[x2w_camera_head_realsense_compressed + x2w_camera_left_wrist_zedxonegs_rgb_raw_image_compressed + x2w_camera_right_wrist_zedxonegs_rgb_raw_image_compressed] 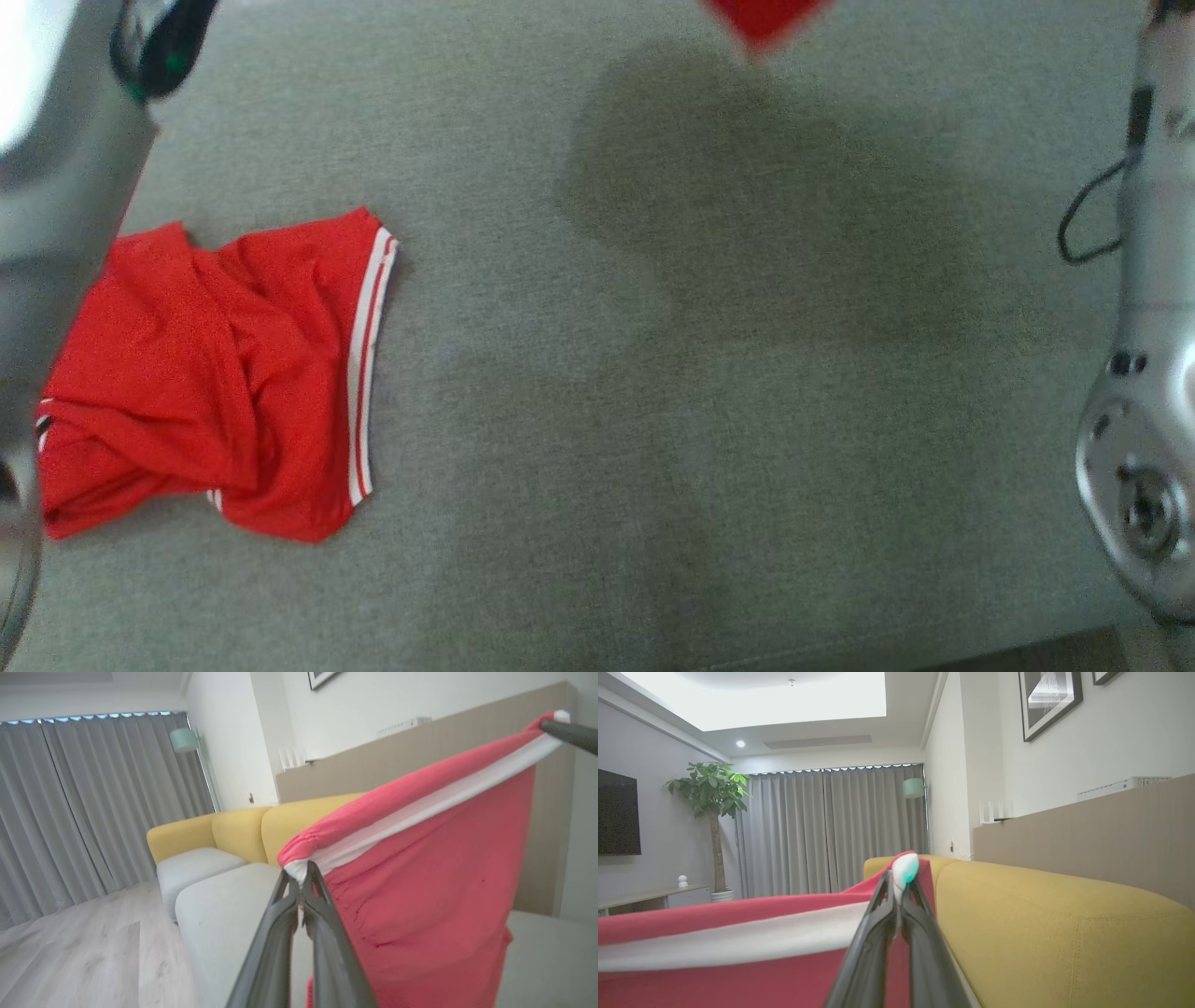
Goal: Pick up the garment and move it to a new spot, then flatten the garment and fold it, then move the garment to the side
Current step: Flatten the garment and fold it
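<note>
Spanning left pincer (299, 883) to right pincer (901, 890): red garment (420, 882), white-banded edge taut.

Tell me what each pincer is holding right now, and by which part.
Both hold the same red garment, stretched between them: the left pincer pinches one end of its white-banded edge, the right pincer the other end.

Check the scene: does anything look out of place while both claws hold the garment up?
Yes: a second red garment lies crumpled on the left of the grey surface, while the left claw and right claw pinch the lifted garment stretched by its white band. Nothing looks spilled or damaged.
</note>
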Controlling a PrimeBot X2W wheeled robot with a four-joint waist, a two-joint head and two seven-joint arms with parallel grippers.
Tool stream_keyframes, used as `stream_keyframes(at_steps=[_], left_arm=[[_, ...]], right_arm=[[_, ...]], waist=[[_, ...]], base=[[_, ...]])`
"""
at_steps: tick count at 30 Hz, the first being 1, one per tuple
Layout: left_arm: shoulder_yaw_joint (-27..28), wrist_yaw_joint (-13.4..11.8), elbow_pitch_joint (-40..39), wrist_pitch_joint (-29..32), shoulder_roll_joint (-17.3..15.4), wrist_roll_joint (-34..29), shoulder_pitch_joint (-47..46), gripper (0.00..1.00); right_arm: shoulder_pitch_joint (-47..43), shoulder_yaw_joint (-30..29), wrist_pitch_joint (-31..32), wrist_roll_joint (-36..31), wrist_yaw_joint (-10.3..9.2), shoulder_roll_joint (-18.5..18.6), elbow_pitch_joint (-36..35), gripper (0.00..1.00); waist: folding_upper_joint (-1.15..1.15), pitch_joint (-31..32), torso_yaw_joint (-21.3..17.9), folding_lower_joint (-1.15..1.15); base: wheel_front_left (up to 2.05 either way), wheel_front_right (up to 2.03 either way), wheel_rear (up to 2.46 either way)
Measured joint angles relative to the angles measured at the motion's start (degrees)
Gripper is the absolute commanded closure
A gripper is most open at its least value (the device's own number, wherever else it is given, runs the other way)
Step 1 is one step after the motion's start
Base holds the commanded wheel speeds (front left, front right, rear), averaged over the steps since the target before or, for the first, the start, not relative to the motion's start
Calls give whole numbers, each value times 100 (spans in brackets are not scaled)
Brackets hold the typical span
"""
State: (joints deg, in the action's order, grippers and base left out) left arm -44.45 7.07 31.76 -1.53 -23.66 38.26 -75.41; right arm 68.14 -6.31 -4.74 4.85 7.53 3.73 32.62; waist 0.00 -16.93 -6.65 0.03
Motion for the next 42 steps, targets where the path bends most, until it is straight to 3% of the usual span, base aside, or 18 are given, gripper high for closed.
stream_keyframes(at_steps=[4, 9, 16, 23, 34, 42], left_arm=[[25, 3, 550, -662, 356, 0, -328, 100], [-180, 51, 839, -1096, 642, 233, -160, 100], [-1237, 52, 470, -1222, 608, 680, 1211, 100], [-1857, 52, 237, -1274, 449, 847, 2332, 100], [-2455, 10, -93, -1273, 490, 655, 3346, 100], [-2705, -196, -474, -1095, 587, 634, 3745, 100]], right_arm=[[415, -86, -593, -149, 0, 18, 689, 100], [283, -97, -815, -137, 0, 76, 1350, 100], [-856, 315, -809, 205, 0, 236, 2073, 100], [-1760, 778, -318, 581, 0, 650, 2560, 100], [-2917, 1458, 592, 1241, 0, 1292, 2176, 100], [-3725, 1151, 1245, 1401, 1, 1613, 1482, 100]], waist=[[0, -63, -64, -1], [0, -11, -7, -2], [0, 142, 101, -3], [0, 363, 193, -4], [0, 928, 240, -4], [0, 1300, 134, -4]], base=[[0, 0, 0], [0, 0, 0], [0, 0, 0], [0, 0, 0], [0, 0, 0], [0, 0, 0]])
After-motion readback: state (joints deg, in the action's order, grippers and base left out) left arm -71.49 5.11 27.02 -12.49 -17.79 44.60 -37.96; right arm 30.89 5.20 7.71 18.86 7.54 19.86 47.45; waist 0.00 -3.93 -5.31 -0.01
